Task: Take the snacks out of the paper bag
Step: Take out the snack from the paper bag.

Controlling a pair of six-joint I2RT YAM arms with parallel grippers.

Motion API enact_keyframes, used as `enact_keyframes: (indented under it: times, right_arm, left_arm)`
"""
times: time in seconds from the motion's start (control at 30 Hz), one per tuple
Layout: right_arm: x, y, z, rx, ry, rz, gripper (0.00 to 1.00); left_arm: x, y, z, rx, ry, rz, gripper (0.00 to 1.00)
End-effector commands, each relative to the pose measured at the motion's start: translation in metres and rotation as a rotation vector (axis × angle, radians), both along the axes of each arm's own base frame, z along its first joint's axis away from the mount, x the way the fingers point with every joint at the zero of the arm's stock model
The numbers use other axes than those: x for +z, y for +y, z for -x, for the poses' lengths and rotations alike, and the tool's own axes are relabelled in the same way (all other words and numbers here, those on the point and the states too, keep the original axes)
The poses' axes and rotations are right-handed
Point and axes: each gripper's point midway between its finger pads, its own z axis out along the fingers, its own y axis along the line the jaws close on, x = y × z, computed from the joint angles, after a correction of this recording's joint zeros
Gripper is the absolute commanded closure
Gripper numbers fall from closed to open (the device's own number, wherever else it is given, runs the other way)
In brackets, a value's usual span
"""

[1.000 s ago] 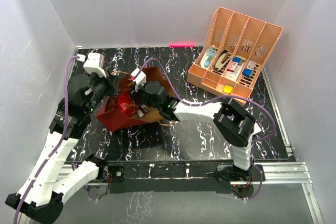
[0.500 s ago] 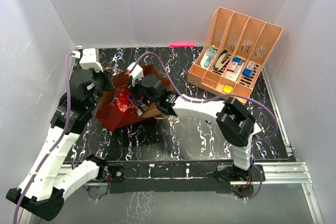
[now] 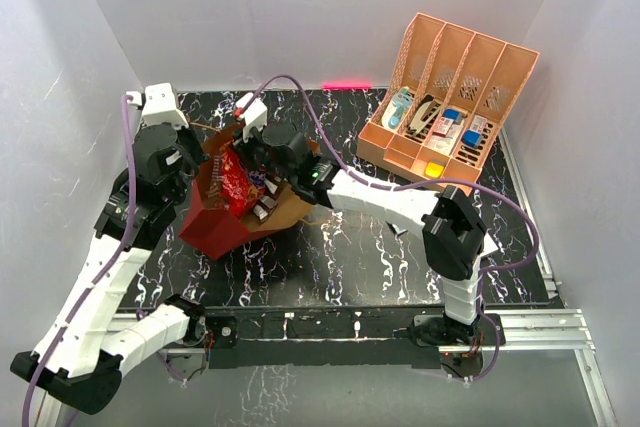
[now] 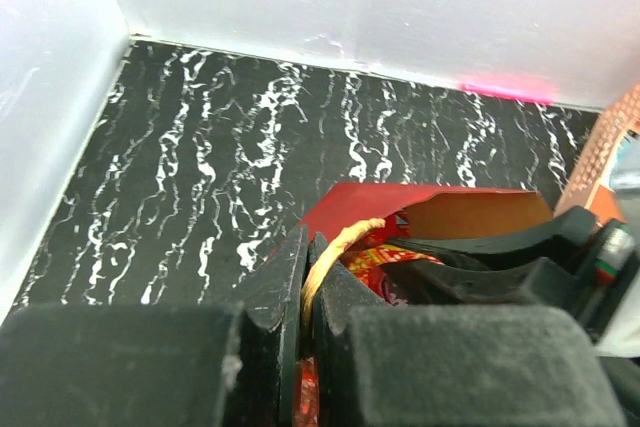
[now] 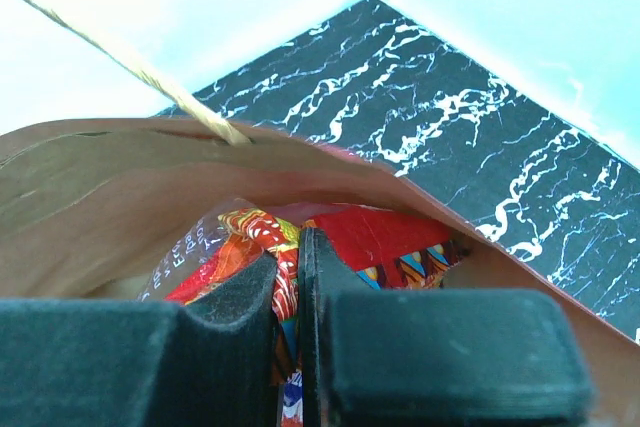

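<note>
The paper bag [image 3: 215, 227], red outside and kraft brown inside, lies tilted at the table's left with its mouth up. My left gripper [image 3: 196, 162] is shut on its tan cord handle [image 4: 330, 252], beside the bag's red rim [image 4: 385, 202]. My right gripper [image 3: 248, 159] is inside the bag's mouth, shut on the edge of the large shiny red packet [image 3: 230, 184], which sticks partly out of the bag. In the right wrist view the gripper [image 5: 291, 252] pinches the red packet [image 5: 395, 235] under the kraft wall [image 5: 110, 197]. Small candy bars [image 3: 265, 203] show in the mouth.
A peach slotted organizer [image 3: 500, 72] with blue-and-white items stands at the back right; its edge shows in the left wrist view [image 4: 612, 137]. White walls close the back and both sides. Black marbled tabletop [image 3: 380, 257] lies in front of the bag and to its right.
My right gripper has risen and moved back with the red packet, drawing it partly out of the bag. My left gripper has lifted the cord handle, and the bag's mouth stands higher.
</note>
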Motion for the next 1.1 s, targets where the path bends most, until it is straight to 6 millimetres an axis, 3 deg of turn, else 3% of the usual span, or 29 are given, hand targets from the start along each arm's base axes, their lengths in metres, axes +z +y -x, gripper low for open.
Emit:
enact_keyframes:
  times: [0.0, 0.17, 0.4, 0.57, 0.7, 0.8, 1.07]
  right_arm:
    - [0.179, -0.02, 0.017, -0.001, -0.196, -0.392, 0.92]
    - [0.198, -0.018, 0.024, 0.026, -0.198, -0.418, 0.92]
    - [0.245, -0.023, 0.031, 0.027, -0.244, -0.49, 0.92]
    - [0.272, -0.038, 0.036, 0.007, -0.267, -0.532, 0.92]
    - [0.282, -0.054, 0.036, -0.042, -0.27, -0.536, 0.92]
    - [0.289, -0.065, 0.034, -0.085, -0.289, -0.531, 0.92]
    - [0.325, -0.076, 0.041, -0.081, -0.351, -0.586, 0.92]
  left_arm:
    - [0.04, 0.031, 0.008, 0.163, -0.106, 0.001, 1.0]
    - [0.044, 0.039, 0.007, 0.219, -0.11, -0.022, 1.0]
    - [0.038, 0.042, 0.005, 0.237, -0.106, -0.05, 1.0]
    - [0.031, 0.042, 0.007, 0.223, -0.109, -0.069, 1.0]
    - [0.037, 0.03, 0.013, 0.102, -0.188, -0.092, 1.0]
    - [0.042, 0.036, 0.02, 0.106, -0.235, -0.121, 1.0]
    - [0.025, 0.035, 0.015, 0.11, -0.18, -0.14, 1.0]
